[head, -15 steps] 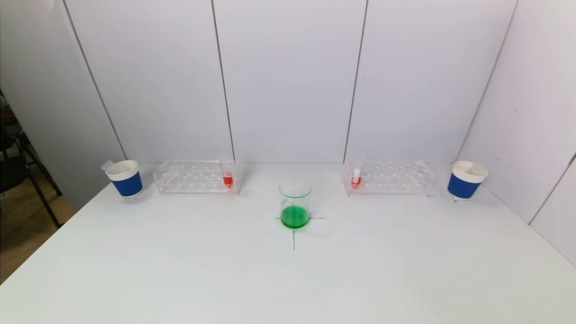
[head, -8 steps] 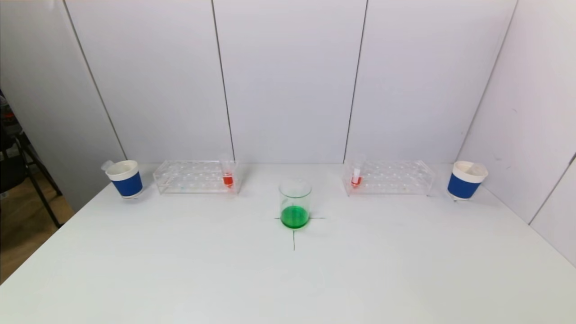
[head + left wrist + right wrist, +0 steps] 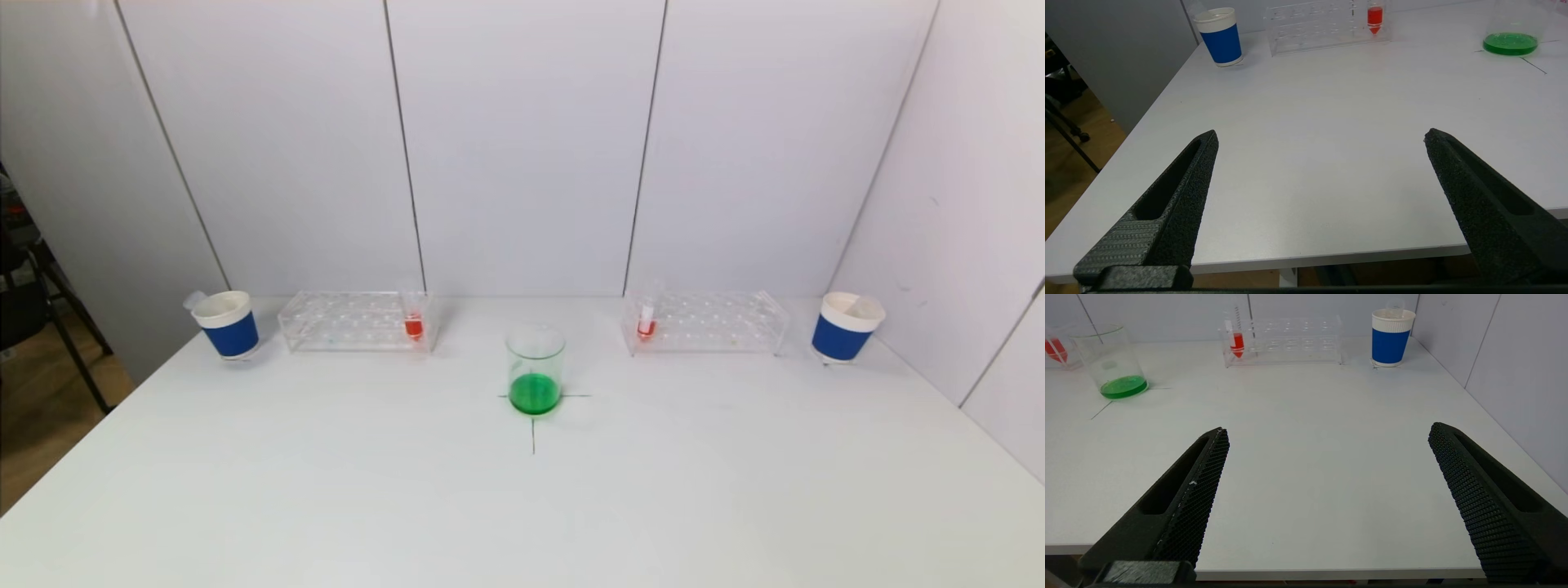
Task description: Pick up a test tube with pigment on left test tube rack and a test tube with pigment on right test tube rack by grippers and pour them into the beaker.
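Observation:
A glass beaker [image 3: 535,369] with green liquid stands at the table's middle on a black cross mark. The clear left rack [image 3: 355,321] holds a test tube with red pigment [image 3: 414,325] at its inner end. The clear right rack [image 3: 706,322] holds a test tube with red pigment [image 3: 647,325] at its inner end. Neither gripper shows in the head view. My left gripper [image 3: 1321,136] is open and empty above the table's near edge, far from its tube [image 3: 1374,17]. My right gripper [image 3: 1329,430] is open and empty above the near edge, far from its tube [image 3: 1237,342].
A blue and white paper cup [image 3: 228,324] stands left of the left rack, another [image 3: 846,327] right of the right rack. White walls close the back and right. The table's left edge drops to the floor, where a dark stand [image 3: 49,310] is.

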Robot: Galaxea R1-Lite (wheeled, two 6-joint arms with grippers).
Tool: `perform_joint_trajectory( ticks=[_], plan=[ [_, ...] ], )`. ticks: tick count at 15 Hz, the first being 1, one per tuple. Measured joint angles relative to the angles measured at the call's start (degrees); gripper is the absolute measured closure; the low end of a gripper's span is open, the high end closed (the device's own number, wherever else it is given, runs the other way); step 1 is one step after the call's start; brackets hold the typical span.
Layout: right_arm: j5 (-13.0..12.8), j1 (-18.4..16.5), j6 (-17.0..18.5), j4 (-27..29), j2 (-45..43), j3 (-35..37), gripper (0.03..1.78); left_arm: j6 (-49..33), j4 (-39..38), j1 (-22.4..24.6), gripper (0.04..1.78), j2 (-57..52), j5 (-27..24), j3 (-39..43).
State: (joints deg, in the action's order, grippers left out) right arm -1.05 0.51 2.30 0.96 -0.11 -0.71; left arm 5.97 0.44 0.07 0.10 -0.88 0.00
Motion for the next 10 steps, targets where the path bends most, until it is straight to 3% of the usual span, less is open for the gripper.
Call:
perform_joint_trajectory(
  ticks=[10],
  plan=[
    [0.01, 0.0, -0.11, 0.0, 0.0, 0.0, 0.04, 0.0, 0.0, 0.0, 0.06, 0.0, 0.0, 0.0]
  ],
)
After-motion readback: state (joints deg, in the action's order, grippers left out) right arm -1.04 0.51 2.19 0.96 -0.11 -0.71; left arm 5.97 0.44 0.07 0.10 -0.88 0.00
